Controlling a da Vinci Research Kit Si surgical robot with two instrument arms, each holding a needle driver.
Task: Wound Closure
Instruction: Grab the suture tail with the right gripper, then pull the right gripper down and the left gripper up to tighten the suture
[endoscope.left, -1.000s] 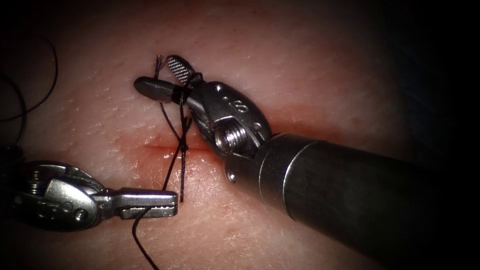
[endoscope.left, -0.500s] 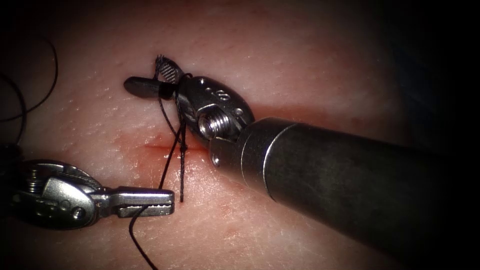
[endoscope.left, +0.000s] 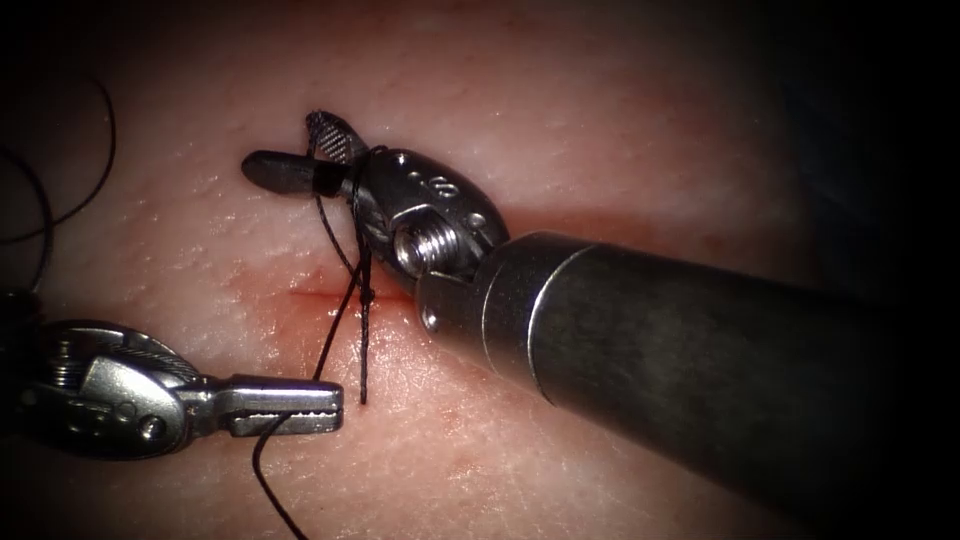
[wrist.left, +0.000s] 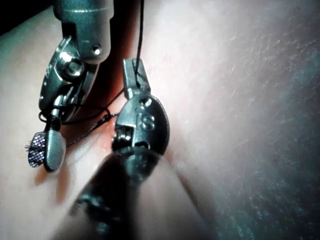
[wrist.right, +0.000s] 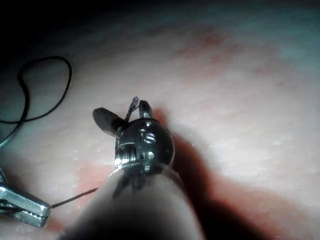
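While loose black thread (endoscope.left: 40, 215) curls over the tissue (endoscope.left: 600, 130) at the far left of the endoscope view, the left arm's tool (endoscope.left: 290, 408) lies low on that side with its jaws clenched on a strand of thread that runs up from them toward the cut (endoscope.left: 330, 296). That strand climbs to a small knot sitting on the cut, where a short stiff tail of thread (endoscope.left: 363, 360) hangs straight down beside it, its end lying free on the tissue just right of the left tool's tip. Red fluid (endoscope.left: 270, 310) stains the tissue around the cut. From the knot the thread rises further to the right arm's tool (endoscope.left: 300, 155), which comes in from the right over the cut; its jaws stand parted, one dark and one showing its ridged face, and the thread is wound around the lower jaw near the hinge, with a frayed end poking up between the two. Seen from the left wrist view, the left tool (wrist.left: 132, 67) pinches the thread while the right tool (wrist.left: 45, 150) spreads its jaws nearby. From the right wrist view, the right tool (wrist.right: 122, 117) is parted with the frayed thread end (wrist.right: 133, 103) between its jaws. I cannot tell where the needle is.
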